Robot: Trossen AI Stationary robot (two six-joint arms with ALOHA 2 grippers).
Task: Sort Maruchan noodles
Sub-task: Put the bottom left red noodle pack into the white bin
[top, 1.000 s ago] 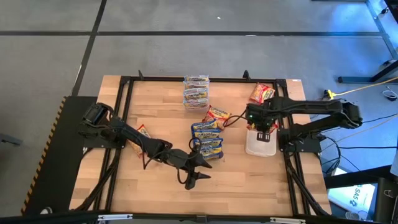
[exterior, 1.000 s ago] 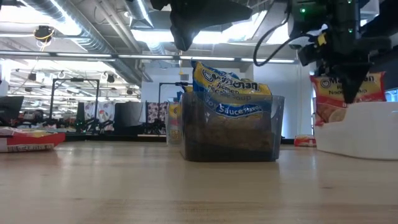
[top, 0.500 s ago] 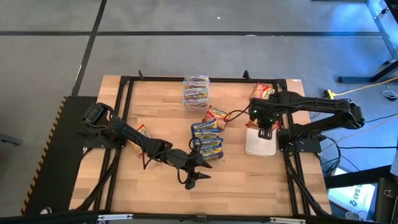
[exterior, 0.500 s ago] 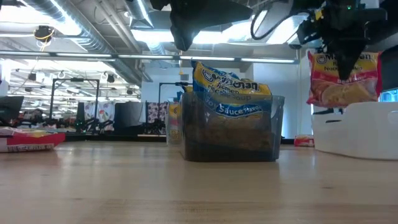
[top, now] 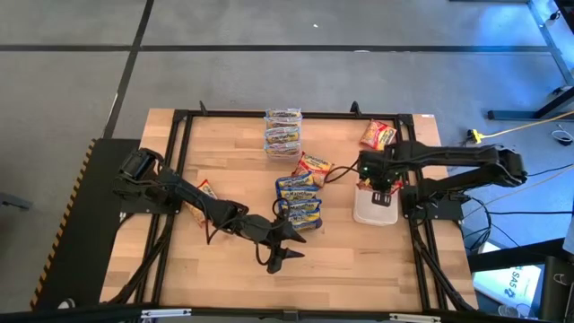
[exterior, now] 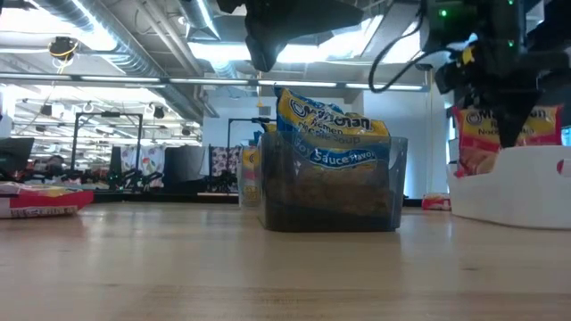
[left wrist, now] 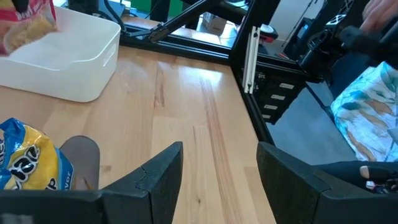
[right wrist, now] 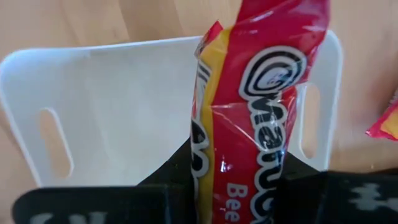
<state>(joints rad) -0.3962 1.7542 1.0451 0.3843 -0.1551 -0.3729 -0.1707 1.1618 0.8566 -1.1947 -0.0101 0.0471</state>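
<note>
My right gripper (top: 377,185) hangs over the white tray (top: 375,212) at the table's right, shut on a red Maruchan packet (exterior: 498,138). My left gripper (top: 291,248) stands open near the table's middle, beside a clear tub (exterior: 335,183) with blue packets (top: 299,199) standing in it. Nothing is between the left fingers (left wrist: 163,174). More packets lie flat on the table: a red one (top: 378,135) at the far right, one (top: 312,166) beyond the tub, and one (top: 206,190) at the left. My right gripper pinches the red packet between its two fingers (right wrist: 177,171), on the packet's upper end (right wrist: 245,177). The fingers come from above, pointing down. The packet hangs upright below them, its lower end behind the tray's wall (exterior: 522,192); whether it touches the tray's floor I cannot tell.
A second clear tub (top: 282,132) with stacked packets stands at the table's far edge. A black frame (top: 179,144) runs round the tabletop. Bare wood lies along the near edge (top: 341,269). Beyond the table's edge, part of a person (left wrist: 367,174) shows in the left wrist view.
My right gripper rose with the red packet until its lower end hung clear above the white tray. It then sank again, so the packet's lower end is back behind the tray's wall. The packet stayed upright throughout.
</note>
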